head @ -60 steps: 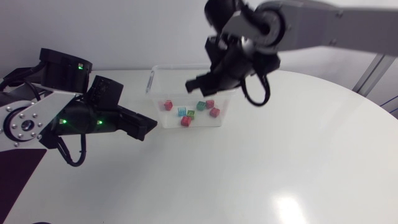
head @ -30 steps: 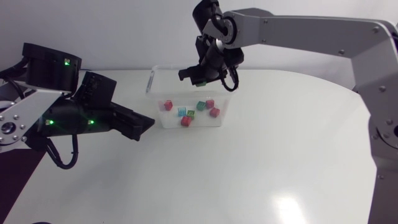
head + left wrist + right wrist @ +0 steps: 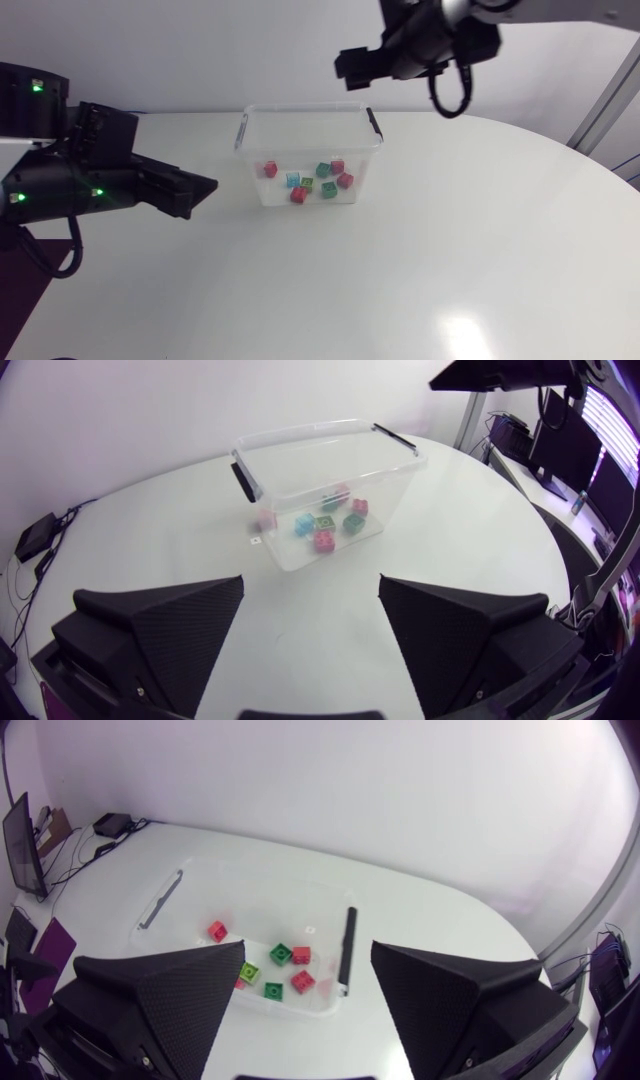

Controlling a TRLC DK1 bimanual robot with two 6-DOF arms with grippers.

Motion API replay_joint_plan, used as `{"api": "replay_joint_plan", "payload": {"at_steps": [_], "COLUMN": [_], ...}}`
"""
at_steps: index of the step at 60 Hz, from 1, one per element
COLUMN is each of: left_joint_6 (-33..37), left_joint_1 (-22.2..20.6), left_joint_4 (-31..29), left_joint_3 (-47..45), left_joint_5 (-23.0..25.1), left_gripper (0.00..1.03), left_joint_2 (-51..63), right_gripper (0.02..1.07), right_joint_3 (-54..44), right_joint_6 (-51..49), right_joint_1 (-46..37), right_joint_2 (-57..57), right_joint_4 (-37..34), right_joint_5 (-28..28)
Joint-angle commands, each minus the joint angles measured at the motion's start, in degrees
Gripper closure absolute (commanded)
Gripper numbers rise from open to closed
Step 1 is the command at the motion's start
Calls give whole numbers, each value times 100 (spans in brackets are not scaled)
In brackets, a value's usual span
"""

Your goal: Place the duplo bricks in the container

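A clear plastic container (image 3: 305, 108) stands at the table's far middle, with several duplo bricks (image 3: 323, 170) in red, green and blue on its floor. My right gripper (image 3: 347, 63) hangs high above the container's far rim, open and empty. In the right wrist view its fingers (image 3: 160, 1000) spread wide over the container (image 3: 345, 950) and the bricks (image 3: 280, 955). My left gripper (image 3: 200, 190) hovers left of the container, open with nothing in it. In the left wrist view the container (image 3: 300, 445) and bricks (image 3: 325, 525) lie ahead of the gripper (image 3: 310, 635).
Black latch handles sit on the container's two short sides (image 3: 374, 122). White tabletop (image 3: 420, 260) stretches in front and to the right of the container, as far as the rounded edge.
My right gripper opened over the container, then rose and drew back; one more green brick now lies inside. My left arm pulled back to the left.
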Motion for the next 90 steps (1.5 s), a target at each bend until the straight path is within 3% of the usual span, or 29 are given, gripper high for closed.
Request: {"api": "replay_joint_plan", "payload": {"at_steps": [1, 8, 20, 32, 48, 78, 90], "left_joint_6": [140, 289, 298, 342, 456, 764, 508], "left_joint_1": [138, 287, 806, 1070, 1228, 1588, 1574], "left_joint_4": [-100, -197, -232, -127, -83, -83, 379], "left_joint_3": [86, 51, -98, -415, -766, -1610, -2199], "left_joint_5": [-104, -358, -394, -815, -1176, -1299, -1234], "left_gripper": [9, 9, 9, 9, 9, 9, 9], "left_joint_2": [-301, -635, -1224, -2006, -2947, -4652, -4840], "right_gripper": [12, 12, 12, 12, 12, 12, 12], "right_joint_3": [-704, -1530, -2972, -4220, -5248, -6522, -7070], "right_joint_6": [-207, -426, -778, -1103, -1340, -1841, -1588], "right_joint_1": [-307, -790, -1625, -2381, -2645, -2943, -2931], "right_joint_2": [-535, -1290, -2477, -3664, -4824, -6414, -6991], "right_joint_4": [126, 373, 970, 1313, 1550, 1788, 2099], "right_joint_5": [103, 103, 94, -29, -56, -56, -317]}}
